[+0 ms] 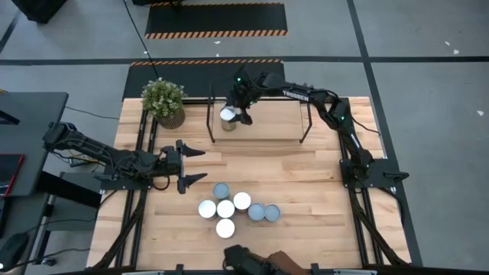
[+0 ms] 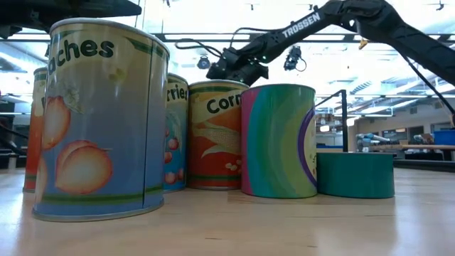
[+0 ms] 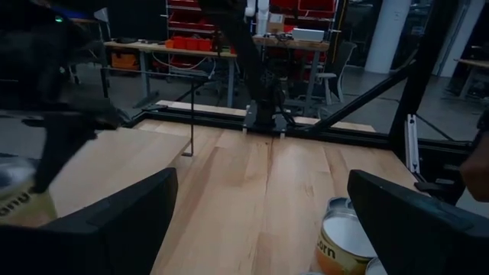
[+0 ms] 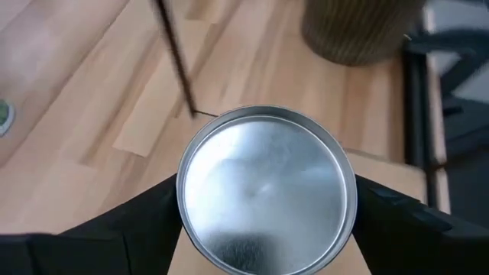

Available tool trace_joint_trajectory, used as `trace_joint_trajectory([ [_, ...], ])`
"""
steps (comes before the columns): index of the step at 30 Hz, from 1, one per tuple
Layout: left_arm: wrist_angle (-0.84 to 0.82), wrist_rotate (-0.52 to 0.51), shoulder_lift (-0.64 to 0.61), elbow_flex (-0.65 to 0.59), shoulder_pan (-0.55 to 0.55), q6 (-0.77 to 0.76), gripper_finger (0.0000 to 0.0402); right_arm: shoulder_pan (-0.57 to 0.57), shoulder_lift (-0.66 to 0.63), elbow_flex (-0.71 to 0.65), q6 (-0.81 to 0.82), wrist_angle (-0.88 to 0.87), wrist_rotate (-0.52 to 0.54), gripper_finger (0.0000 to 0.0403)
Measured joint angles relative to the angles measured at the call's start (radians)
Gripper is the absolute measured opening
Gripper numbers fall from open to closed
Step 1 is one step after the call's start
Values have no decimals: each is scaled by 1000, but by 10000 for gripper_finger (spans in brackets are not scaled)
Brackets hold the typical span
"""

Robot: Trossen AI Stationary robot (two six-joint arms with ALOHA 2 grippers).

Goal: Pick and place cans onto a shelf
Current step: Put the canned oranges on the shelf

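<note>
Your right gripper (image 1: 238,114) sits in the upper middle of the high view, over the left end of the low shelf with thin black metal end frames and a light wood top (image 1: 283,114). It is clenched on a small cylindrical can with a round silvery-white lid (image 1: 228,116). In the right wrist view that lid (image 4: 266,189) fills the middle of the frame, a dark finger (image 4: 145,218) pressed against each side. A thin black frame post (image 4: 174,53) of the shelf runs just beyond the can, and the woven pot of the small green potted plant (image 1: 163,101) stands near that end, to the shelf's left in the high view.

Your left gripper (image 1: 191,166) waits at middle left of the high view, fingers spread wide and holding nothing, with bare tabletop between it and the shelf.

Seven more round-topped cans (image 1: 237,210) stand bunched together in the lower middle, just right of and below the left gripper, several touching. The rest of the shelf top to the right of the held can lies open. Black rails edge the wooden table (image 1: 321,191) on both sides.
</note>
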Motion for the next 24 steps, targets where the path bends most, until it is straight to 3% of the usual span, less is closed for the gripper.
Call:
trace_joint_trajectory([
  [8, -1, -6, 0, 0, 0, -22, 389, 79, -5, 3, -46, 15, 185, 355],
  [15, -1, -10, 0, 0, 0, -21, 389, 88, -3, -3, -47, -17, 253, 396],
  [24, -1, -10, 0, 0, 0, -20, 389, 88, -3, -2, -45, -35, 347, 399],
])
